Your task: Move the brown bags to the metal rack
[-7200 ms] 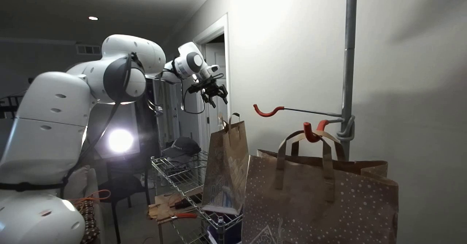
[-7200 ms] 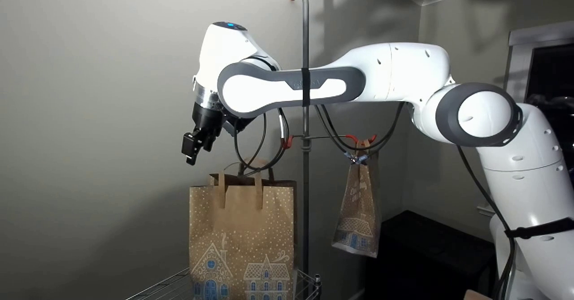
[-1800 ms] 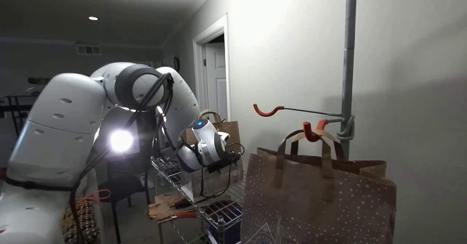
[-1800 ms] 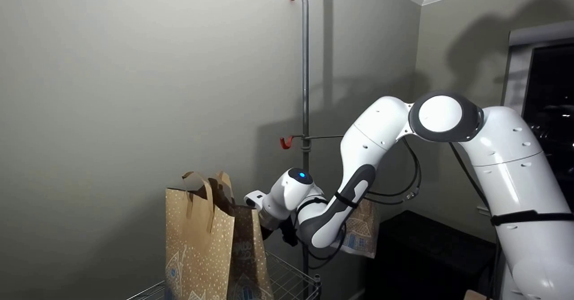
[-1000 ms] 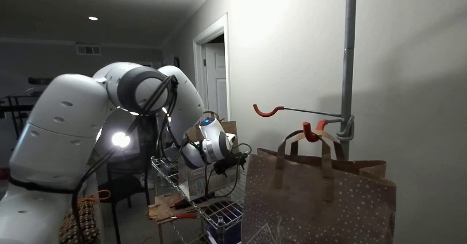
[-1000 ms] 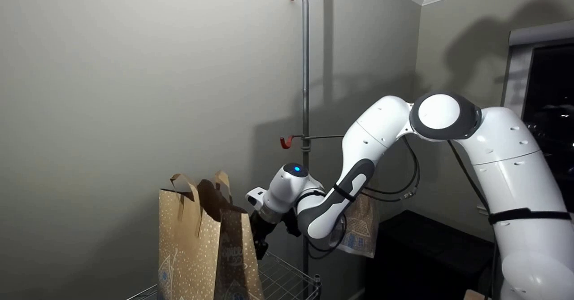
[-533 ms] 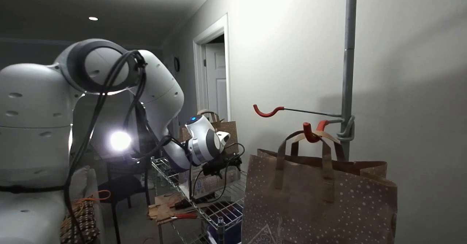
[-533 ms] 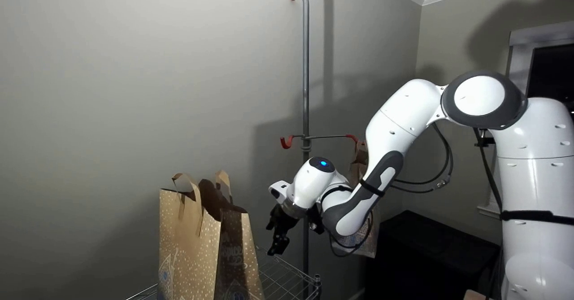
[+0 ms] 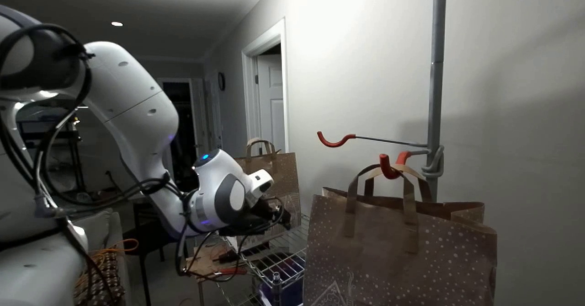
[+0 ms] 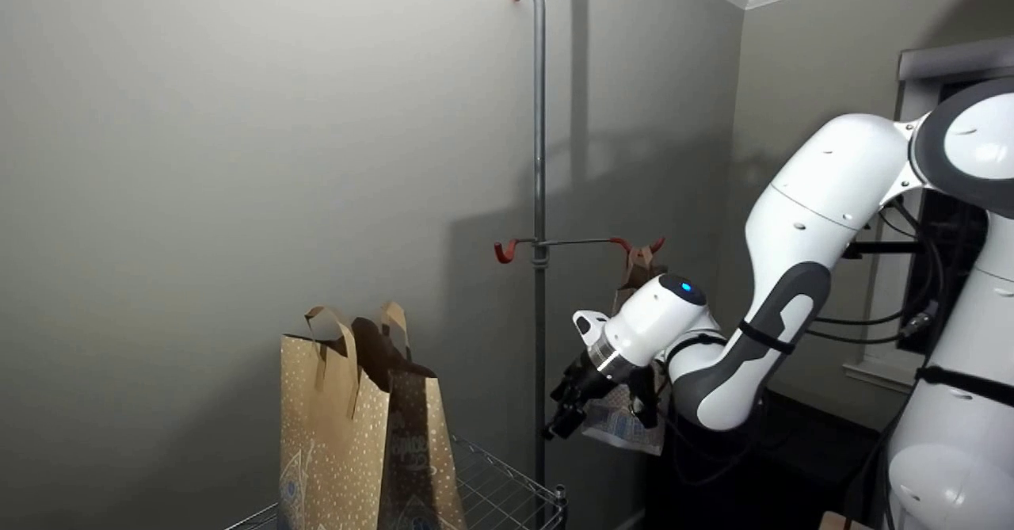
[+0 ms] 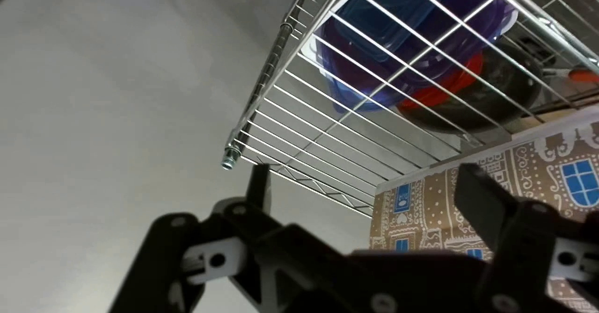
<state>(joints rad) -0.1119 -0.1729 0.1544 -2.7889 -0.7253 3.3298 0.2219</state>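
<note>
A brown paper bag with white dots stands upright on the metal rack [image 10: 507,486]; this bag shows in both exterior views [image 10: 337,427] [image 9: 285,171] and its printed side in the wrist view [image 11: 435,196]. A second brown bag [image 9: 397,255] hangs by its handles from a red hook on the grey pole; it is partly hidden behind my wrist in an exterior view [image 10: 622,427]. My gripper [image 11: 364,170] is open with nothing between its fingers. It is right of the rack bag, apart from it, in an exterior view [image 10: 564,419].
The grey pole [image 10: 540,142] stands beside the rack and carries a bare red hook [image 9: 336,141]. A blue-purple bin [image 11: 383,46] sits under the top wire shelf. Loose cables [image 9: 201,269] hang from my arm. A small table with tools [image 9: 215,260] is near the rack.
Since the oldest frames the rack bag has turned and shifted, and my arm has come down from above it. In the last second my gripper drew back from the bag toward the base.
</note>
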